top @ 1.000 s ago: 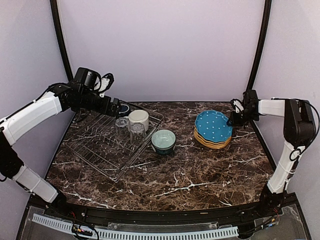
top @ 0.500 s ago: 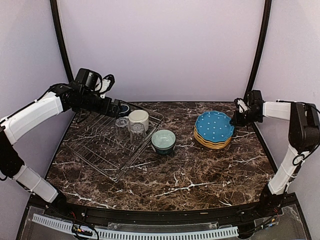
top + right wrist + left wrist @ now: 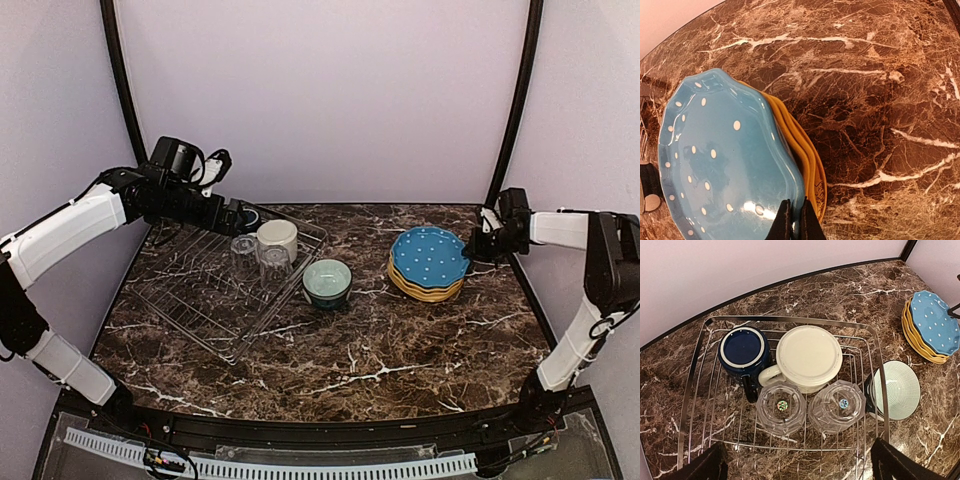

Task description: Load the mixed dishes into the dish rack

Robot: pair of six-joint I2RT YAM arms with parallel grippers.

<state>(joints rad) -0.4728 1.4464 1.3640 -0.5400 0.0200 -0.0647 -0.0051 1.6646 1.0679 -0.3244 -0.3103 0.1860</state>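
Observation:
The silver wire dish rack [image 3: 190, 305] lies at the left and also shows in the left wrist view [image 3: 790, 320]. It holds a dark blue mug [image 3: 742, 351], an upturned cream mug [image 3: 809, 357] and two upturned clear ribbed glasses [image 3: 781, 407] [image 3: 836, 406]. The pale-teal bowl [image 3: 327, 281] sits in a dark teal bowl on the table beside the rack's right rim. My left gripper [image 3: 800, 462] hangs open and empty above the rack. My right gripper [image 3: 795, 220] is shut on the rim of the blue dotted plate [image 3: 725, 160], tilted on the mustard-yellow plates [image 3: 807, 155]. I cannot make out a cream leaf plate.
The plate stack [image 3: 425, 285] sits on the dark marble table at the right back. Black frame posts [image 3: 515, 100] rise at both back corners. The left arm [image 3: 80, 225] reaches in over the rack's far left corner.
My right gripper has shifted a little right and toward me with the blue plate's rim in it, so the plate slid slightly right. The left arm has barely moved.

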